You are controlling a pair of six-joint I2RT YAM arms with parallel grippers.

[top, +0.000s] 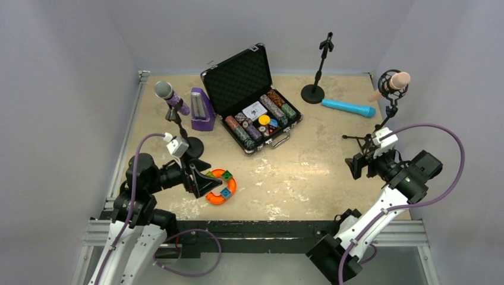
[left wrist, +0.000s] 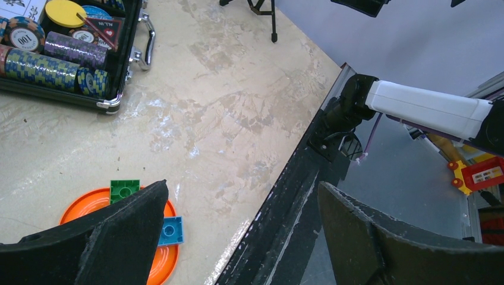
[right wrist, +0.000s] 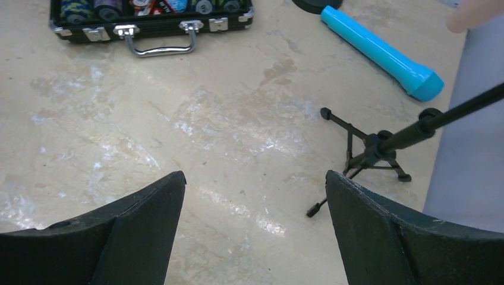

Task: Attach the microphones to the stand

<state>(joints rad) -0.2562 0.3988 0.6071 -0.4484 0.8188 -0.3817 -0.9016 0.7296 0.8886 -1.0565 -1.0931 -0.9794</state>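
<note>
1. The purple microphone (top: 171,96) is clipped to the top of a round-based stand (top: 189,142) on the left side of the table (top: 309,172). Its silver head tilts up toward the back left.
2. The pink microphone (top: 400,79) sits in a ring mount on a tripod stand (right wrist: 371,148) at the table's right edge, with its pale end sticking out to the right.
3. The blue microphone (top: 348,107) lies flat on the table at the back right, just beside the round base of a third stand (top: 313,92).
4. The left gripper (left wrist: 241,196) hangs over the near left part of the table. Its jaws are spread wide with nothing between them, and the orange ring (top: 221,187) with toy blocks lies just beside it.
5. The right gripper (right wrist: 255,184) hovers above the table near the tripod's feet, jaws wide apart and holding nothing.
6. An open case (top: 252,101) of poker chips stands at the back middle.
7. A purple box (top: 202,110) stands between the case and the purple microphone's stand.
</note>
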